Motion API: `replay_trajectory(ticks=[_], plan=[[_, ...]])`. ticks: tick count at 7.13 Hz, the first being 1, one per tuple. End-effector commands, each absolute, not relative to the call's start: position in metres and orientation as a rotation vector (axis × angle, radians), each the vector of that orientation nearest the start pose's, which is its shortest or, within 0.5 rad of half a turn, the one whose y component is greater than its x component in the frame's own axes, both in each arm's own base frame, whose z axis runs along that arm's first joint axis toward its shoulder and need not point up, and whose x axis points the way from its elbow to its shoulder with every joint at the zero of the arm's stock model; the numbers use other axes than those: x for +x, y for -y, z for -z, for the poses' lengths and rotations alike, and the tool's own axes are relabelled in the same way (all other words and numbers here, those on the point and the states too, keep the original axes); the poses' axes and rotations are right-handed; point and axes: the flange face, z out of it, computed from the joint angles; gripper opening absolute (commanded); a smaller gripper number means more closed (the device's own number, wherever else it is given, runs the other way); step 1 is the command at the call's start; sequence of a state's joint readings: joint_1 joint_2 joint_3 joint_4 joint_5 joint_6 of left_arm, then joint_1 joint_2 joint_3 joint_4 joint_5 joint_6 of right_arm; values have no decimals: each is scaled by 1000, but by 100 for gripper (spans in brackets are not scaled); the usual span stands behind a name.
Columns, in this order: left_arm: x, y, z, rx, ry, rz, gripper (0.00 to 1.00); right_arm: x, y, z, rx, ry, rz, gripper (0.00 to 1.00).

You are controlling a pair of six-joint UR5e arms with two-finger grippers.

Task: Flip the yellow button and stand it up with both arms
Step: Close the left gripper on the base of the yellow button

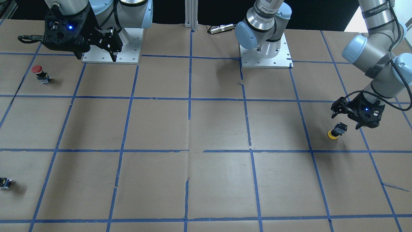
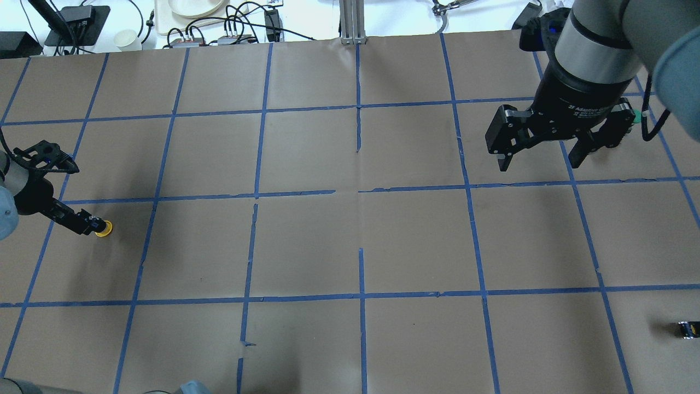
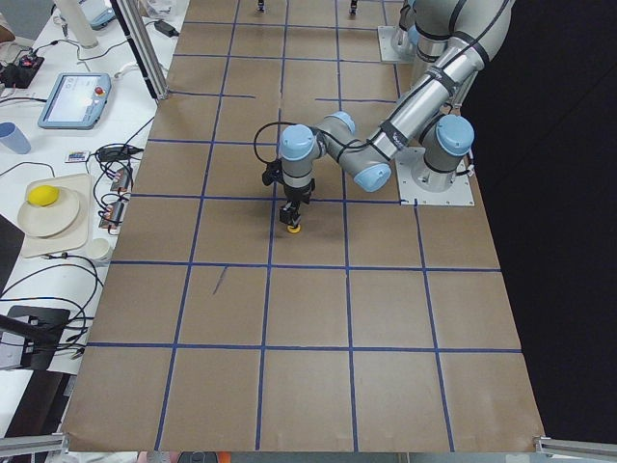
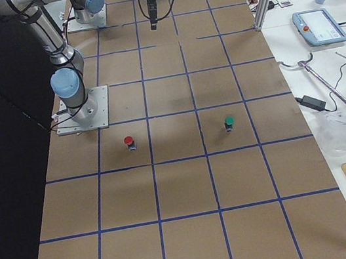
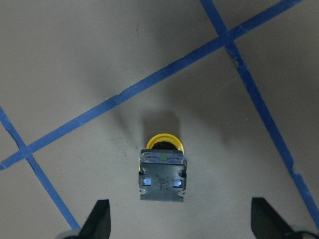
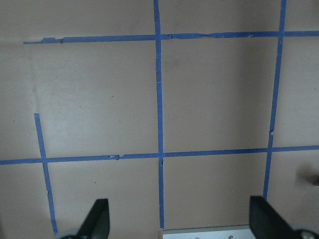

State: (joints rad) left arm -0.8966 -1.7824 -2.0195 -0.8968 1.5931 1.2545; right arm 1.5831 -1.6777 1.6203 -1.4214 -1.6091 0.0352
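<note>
Left gripper (image 5: 182,223) is hovering wide open and empty just over the yellow button (image 5: 162,169), which is sitting cap-down on the table (image 1: 206,129). Right gripper (image 2: 541,160) is hanging open, empty.

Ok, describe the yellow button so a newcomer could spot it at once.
On the brown table with its blue tape grid, go to the left gripper, open near one end. The yellow button sits right below it, the only yellow cap, and it rests cap down, unlike the red button, which stands cap up.
</note>
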Motion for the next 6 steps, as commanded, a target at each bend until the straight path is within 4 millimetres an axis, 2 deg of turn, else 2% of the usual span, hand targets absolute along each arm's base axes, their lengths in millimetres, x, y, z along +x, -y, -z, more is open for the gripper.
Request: replay_trajectory(ticks=[1, 2, 4, 6], plan=[[209, 476, -232, 953, -3007, 41, 99, 134, 435, -500, 27, -3178, -140, 100], [209, 475, -231, 914, -3020, 37, 98, 133, 435, -500, 26, -3178, -143, 100], [210, 475, -226, 725, -3073, 17, 98, 133, 435, -500, 31, -3178, -140, 100], [212, 477, -218, 784, -3062, 11, 97, 132, 437, -501, 32, -3179, -124, 100]])
